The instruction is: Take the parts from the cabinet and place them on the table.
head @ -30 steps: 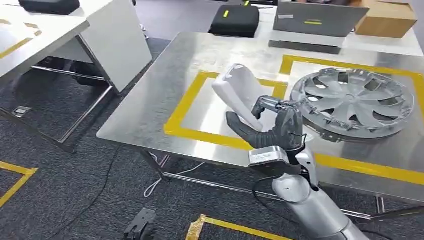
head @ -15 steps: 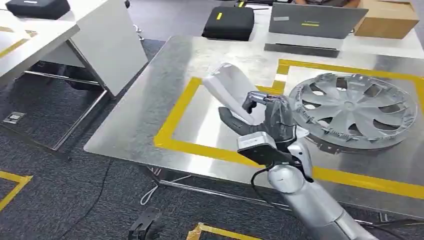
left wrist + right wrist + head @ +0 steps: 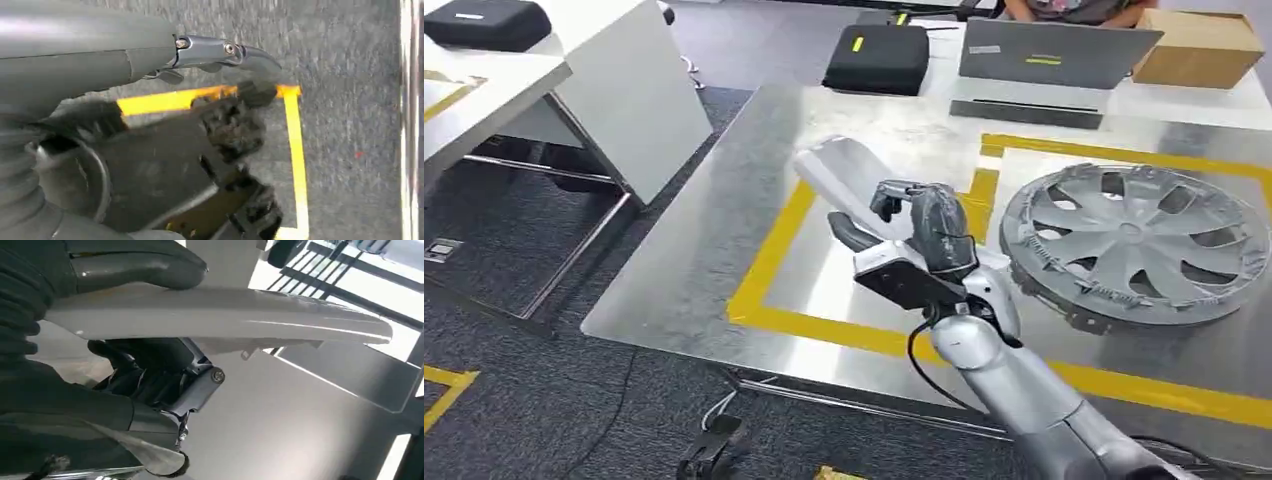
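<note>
Gripping white part (image 3: 844,180), right hand (image 3: 919,235) fingers clenched | wheel cover (image 3: 1134,240) beside | left hand (image 3: 150,55) unclear

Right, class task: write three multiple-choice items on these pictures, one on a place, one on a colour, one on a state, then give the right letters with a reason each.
1. Where is the wheel cover?
A. on the floor
B. on the table, inside a taped square
C. in the right hand

2. What colour is the tape on the table?
A. yellow
B. red
C. blue

3. What is the right hand doing?
A. hanging open
B. pressing the laptop
C. holding a white part

Key:
1 B: the wheel cover lies on the table.
2 A: the tape is yellow.
3 C: the right hand grips the white part above the table.
</note>
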